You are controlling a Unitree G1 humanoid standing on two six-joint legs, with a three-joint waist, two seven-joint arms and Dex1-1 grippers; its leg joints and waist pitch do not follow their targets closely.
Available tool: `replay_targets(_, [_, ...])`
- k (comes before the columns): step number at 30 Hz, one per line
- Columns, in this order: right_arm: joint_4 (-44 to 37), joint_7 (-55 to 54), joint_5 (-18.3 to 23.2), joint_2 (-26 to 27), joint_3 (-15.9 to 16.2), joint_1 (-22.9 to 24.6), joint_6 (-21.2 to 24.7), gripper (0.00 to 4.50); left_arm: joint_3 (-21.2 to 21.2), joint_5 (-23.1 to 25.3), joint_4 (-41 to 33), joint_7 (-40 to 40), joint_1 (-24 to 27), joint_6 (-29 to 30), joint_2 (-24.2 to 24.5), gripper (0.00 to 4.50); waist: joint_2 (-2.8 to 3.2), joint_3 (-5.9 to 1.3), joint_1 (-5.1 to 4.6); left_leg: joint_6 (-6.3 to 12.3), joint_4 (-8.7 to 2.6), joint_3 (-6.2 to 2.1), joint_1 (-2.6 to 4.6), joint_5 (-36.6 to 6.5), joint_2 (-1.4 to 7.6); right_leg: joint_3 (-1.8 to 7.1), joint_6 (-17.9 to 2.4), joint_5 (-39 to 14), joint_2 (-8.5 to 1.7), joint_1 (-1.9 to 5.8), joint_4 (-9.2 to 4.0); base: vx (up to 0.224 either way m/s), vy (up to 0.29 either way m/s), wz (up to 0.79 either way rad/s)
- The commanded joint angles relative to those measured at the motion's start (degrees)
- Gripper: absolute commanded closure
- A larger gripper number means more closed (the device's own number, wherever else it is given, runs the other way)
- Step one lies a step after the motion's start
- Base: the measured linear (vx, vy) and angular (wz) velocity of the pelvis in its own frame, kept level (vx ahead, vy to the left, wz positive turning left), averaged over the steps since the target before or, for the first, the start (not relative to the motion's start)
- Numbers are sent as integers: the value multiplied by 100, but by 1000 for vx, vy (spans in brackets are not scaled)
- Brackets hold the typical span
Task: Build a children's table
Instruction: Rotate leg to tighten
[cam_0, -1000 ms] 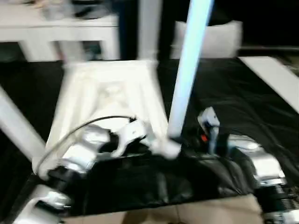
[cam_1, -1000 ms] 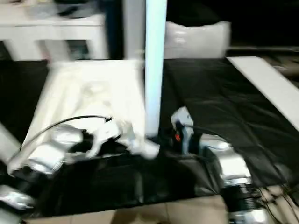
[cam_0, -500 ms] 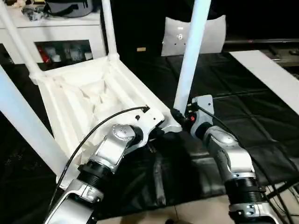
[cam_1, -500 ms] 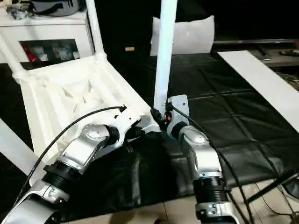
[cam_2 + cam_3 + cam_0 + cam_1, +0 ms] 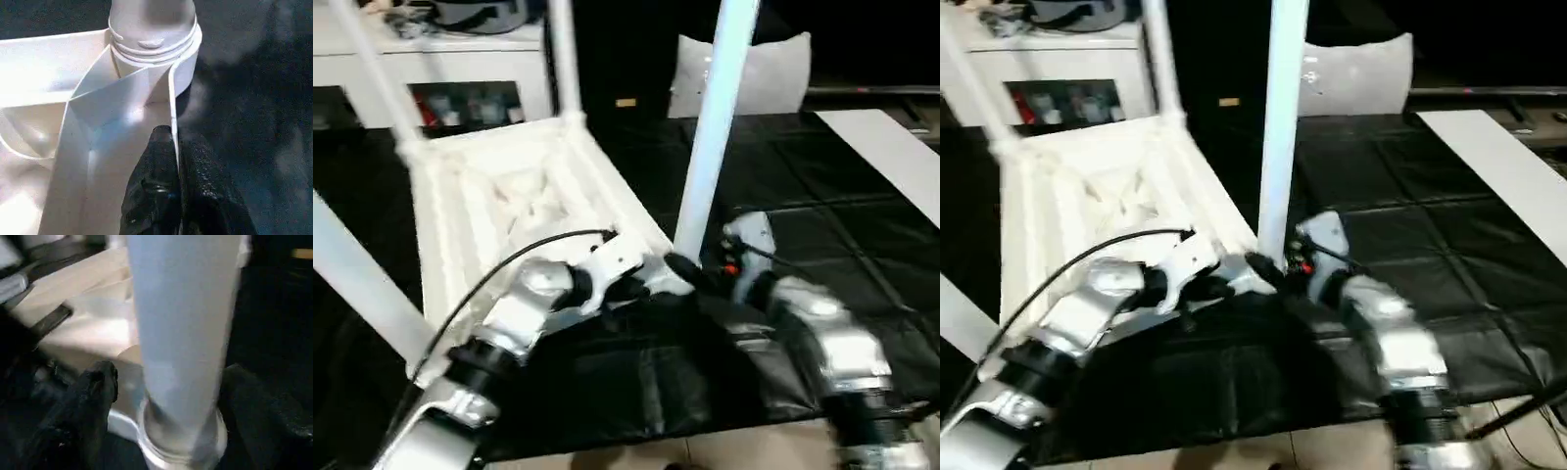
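Clearly the step in hand is seating the near leg, so the job is to keep that leg true to its socket while the top is held from shifting. The white plastic rectangular table top point(image 5: 519, 211) lies upside down, ribbed underside up, on the black-covered worktop point(image 5: 822, 186), tilted toward the robot. Three more white legs rise from its other corners, among them the far one point(image 5: 564, 59) and the near-left one point(image 5: 357, 274).

The long white tapered tubular leg point(image 5: 710, 127) stands almost upright in the round corner socket point(image 5: 156, 49) at the top's near right corner, its ringed collar sitting in the socket mouth.

The left gripper point(image 5: 171, 161) has its jaws pinched narrow on the thin side wall of the top just below that socket, one black finger on each face. This grip should stay firm, since it is what stops the corner from lifting or sliding.

The right gripper point(image 5: 161, 401) has its jaws set wide, one finger on either side of the leg's base; contact cannot be made out. A good move, I judge, would be pressing straight down along the leg's axis, not sideways, since a lean could bind the collar.
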Motion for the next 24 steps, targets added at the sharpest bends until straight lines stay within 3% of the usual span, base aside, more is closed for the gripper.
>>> replay_targets(1, [-117,735,98,-319,157,49,-234,80,-152,-195,-308,-653,-42,-401,223,450,-26,-417,23,473,-397,-55,24,-1014,230,354,-780,-2064,-385,365,-372,0,0,0])
replay_targets(7, [-77,1846,245,-809,451,6,-348,80,-397,-263,-360,-1651,26,-1012,738,450,-47,-426,137,503,-402,-51,41,-867,258,369,-911,-1881,-390,363,-320,0,0,0])
replay_targets(13, [33,2371,341,-911,658,-84,-350,80,-535,-382,-495,-2216,73,-1146,957,450,-37,-422,252,429,-415,-32,68,-831,286,398,-1027,-1742,-397,344,-270,0,0,0])
replay_targets(14, [95,2549,384,-923,727,-120,-349,80,-593,-418,-537,-2369,83,-1200,1013,450,-89,-413,260,419,-421,-20,69,-851,292,405,-1006,-1812,-397,341,-284,0,0,0])
replay_targets(15, [95,2549,384,-923,727,-120,-349,104,-593,-418,-537,-2369,83,-1200,1013,450,-73,-414,281,411,-418,-23,72,-872,287,404,-1006,-1859,-404,343,-276,0,0,0])
replay_targets(16, [141,2679,432,-923,763,-144,-322,104,-642,-428,-562,-2460,85,-1240,1046,450,-105,-403,291,388,-424,-12,68,-910,289,414,-942,-2001,-405,340,-301,0,0,0])
replay_targets(17, [141,2679,432,-923,763,-144,-322,117,-642,-428,-562,-2460,85,-1240,1046,450,-85,-408,312,377,-421,-16,77,-931,285,410,-931,-2053,-411,341,-293,0,0,0])
replay_targets(22, [121,3207,636,-1002,939,-195,-30,155,-742,-405,-566,-2687,108,-1433,1149,450,-108,-391,336,295,-432,-18,80,-1056,281,426,-821,-2263,-398,327,-320,0,0,0])
replay_targets(23, [118,3285,664,-1016,964,-199,-4,164,-746,-405,-574,-2729,116,-1449,1160,450,-86,-386,342,275,-433,-20,94,-1116,276,430,-795,-2385,-402,317,-336,0,0,0])
replay_targets(24, [115,3339,680,-1025,980,-201,13,176,-748,-405,-582,-2757,122,-1456,1167,450,-108,-386,334,261,-432,-17,87,-1133,268,434,-761,-2458,-399,321,-345,0,0,0])
